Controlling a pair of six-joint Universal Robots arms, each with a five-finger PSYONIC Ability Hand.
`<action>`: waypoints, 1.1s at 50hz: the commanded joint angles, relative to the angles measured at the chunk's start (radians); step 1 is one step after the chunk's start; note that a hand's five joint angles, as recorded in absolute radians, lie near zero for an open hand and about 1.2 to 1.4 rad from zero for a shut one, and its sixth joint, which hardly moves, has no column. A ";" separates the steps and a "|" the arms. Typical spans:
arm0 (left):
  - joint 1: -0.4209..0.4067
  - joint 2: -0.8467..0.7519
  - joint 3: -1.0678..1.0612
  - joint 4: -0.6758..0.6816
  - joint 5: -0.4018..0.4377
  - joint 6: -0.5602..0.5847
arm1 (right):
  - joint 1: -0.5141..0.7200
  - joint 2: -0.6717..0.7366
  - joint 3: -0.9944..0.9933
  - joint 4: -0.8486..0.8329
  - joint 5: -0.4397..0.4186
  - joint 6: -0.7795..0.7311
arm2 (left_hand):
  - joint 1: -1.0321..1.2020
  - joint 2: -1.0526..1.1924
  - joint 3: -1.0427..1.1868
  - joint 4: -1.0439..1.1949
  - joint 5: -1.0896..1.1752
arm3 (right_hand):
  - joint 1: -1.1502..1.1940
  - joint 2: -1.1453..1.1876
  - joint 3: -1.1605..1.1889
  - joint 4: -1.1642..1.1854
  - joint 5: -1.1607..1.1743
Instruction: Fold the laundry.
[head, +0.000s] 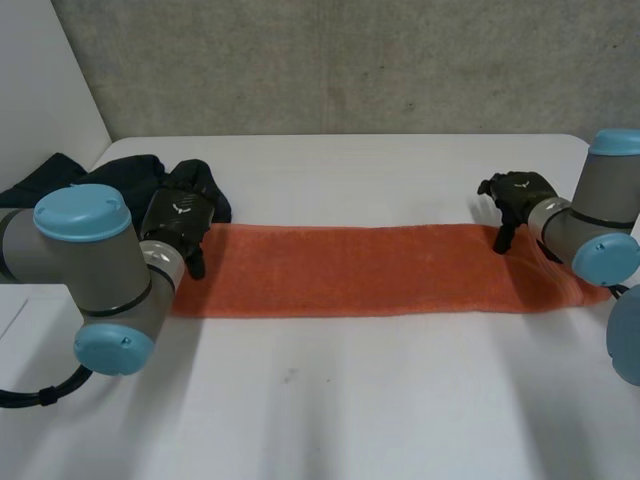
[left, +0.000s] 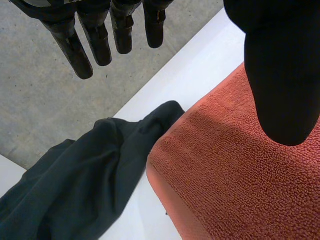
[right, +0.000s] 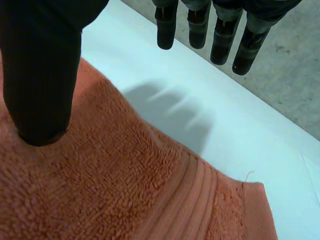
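Observation:
An orange towel (head: 370, 268) lies folded into a long strip across the white table (head: 350, 400). My left hand (head: 178, 215) hovers over the towel's left end, near its far corner. In the left wrist view its fingers (left: 80, 45) are straight and its thumb (left: 282, 75) hangs above the towel (left: 240, 185), holding nothing. My right hand (head: 520, 195) is at the far edge of the towel's right end. In the right wrist view its thumb (right: 42, 75) rests tip-down on the towel (right: 100, 190), while its straight fingers (right: 220, 30) stand over the bare table.
A dark garment (head: 120, 178) is heaped at the back left, just beyond the towel's left end; its edge (left: 85, 180) nearly touches the towel corner. A grey wall rises behind the table.

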 joint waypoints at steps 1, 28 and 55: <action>-0.009 0.007 -0.007 -0.001 -0.002 0.002 | 0.001 -0.181 0.053 0.018 -0.001 0.002 | -0.021 -0.035 -0.045 -0.036 -0.046 | -0.028 -0.047 -0.041 -0.061 -0.072; -0.015 0.192 -0.163 0.000 0.064 -0.077 | -0.294 -0.695 1.133 -0.287 -0.126 -0.310 | -0.022 -0.036 -0.045 -0.037 -0.047 | 0.267 0.248 0.254 0.234 0.223; -0.026 0.179 -0.177 0.017 0.064 -0.077 | -0.320 -0.556 1.081 -0.394 -0.229 -0.310 | -0.022 -0.036 -0.045 -0.037 -0.047 | 1.194 1.175 1.181 1.161 1.150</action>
